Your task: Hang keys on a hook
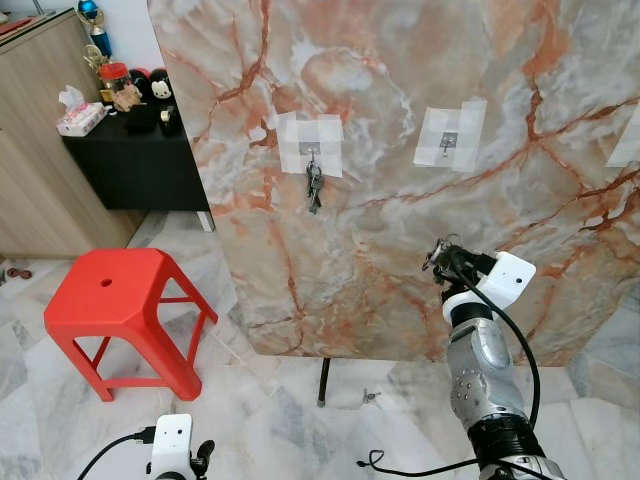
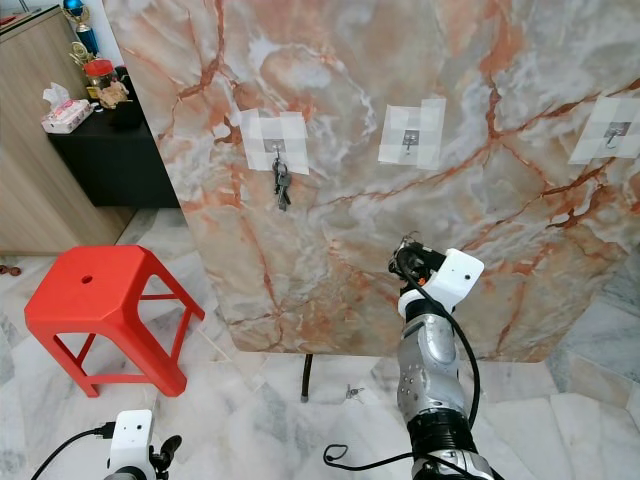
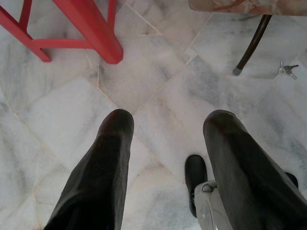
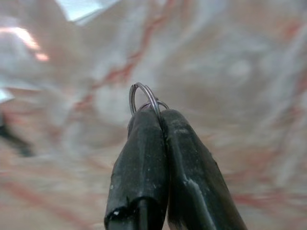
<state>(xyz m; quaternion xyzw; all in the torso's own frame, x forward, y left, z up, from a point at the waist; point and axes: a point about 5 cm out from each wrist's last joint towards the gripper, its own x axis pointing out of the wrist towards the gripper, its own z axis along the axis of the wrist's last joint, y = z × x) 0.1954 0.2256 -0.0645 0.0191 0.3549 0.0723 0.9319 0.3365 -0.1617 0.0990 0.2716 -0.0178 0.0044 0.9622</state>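
My right gripper (image 1: 438, 257) is raised in front of the marble panel (image 1: 400, 230), below the middle hook (image 1: 449, 140), which is bare. In the right wrist view its fingers (image 4: 144, 158) are shut on a thin metal key ring (image 4: 143, 97) that sticks out past the tips. A bunch of keys (image 1: 314, 186) hangs from the left hook (image 1: 312, 150). A third hook (image 2: 617, 130) sits at the panel's right edge. My left gripper (image 3: 168, 120) hangs low over the floor, open and holding nothing.
A red plastic stool (image 1: 115, 290) stands to the left of the panel. Another small set of keys (image 3: 286, 70) lies on the marble floor near the panel's dark leg (image 1: 324, 380). A black table (image 1: 140, 160) with knick-knacks and a wooden cabinet (image 1: 30, 150) are at the far left.
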